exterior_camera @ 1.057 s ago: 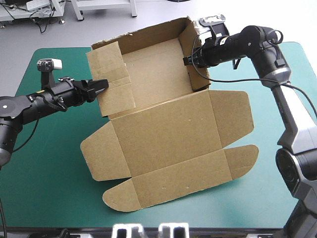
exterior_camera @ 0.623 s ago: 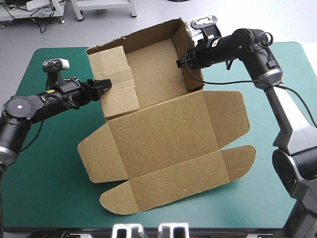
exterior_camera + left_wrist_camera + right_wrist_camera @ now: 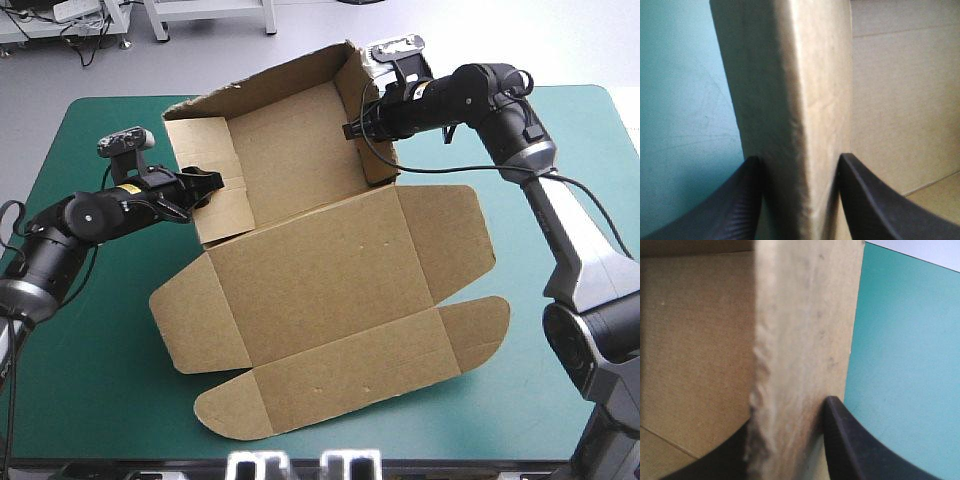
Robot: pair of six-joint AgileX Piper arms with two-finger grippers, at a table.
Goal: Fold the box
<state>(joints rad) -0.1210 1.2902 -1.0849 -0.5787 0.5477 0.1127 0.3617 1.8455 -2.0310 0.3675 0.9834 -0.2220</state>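
On the teal-green surface (image 3: 90, 330), toward its far edge: the brown box (image 3: 330, 280), partly raised. At the far end, an open tray with both side walls standing. Nearer the robot, the lid panel (image 3: 320, 260) lying flat on the cover, with side flaps (image 3: 195, 325) spread out to either side and a front strip (image 3: 350, 375) with rounded ends closest to the near edge.

Coming in from the left, the left claw (image 3: 212, 182), open around the tray's left wall (image 3: 200, 145) at its upper edge, closing. In the left wrist view, still apart, on either side of the board: one black finger (image 3: 740, 205) on the outer side, over the cover, the other on the inner side, over the tray's floor, with the wall's edge running straight ahead between them.

Coming in from the right, over the far right corner, the right claw (image 3: 350, 130), pinching the right wall (image 3: 355, 75). In the right wrist view, nearly shut on the board: one finger (image 3: 845, 445) outside, next to bare cover, the other dark and half hidden inside the tray.

Both claws level with the walls' tops, well apart, with the tray's whole width between them.
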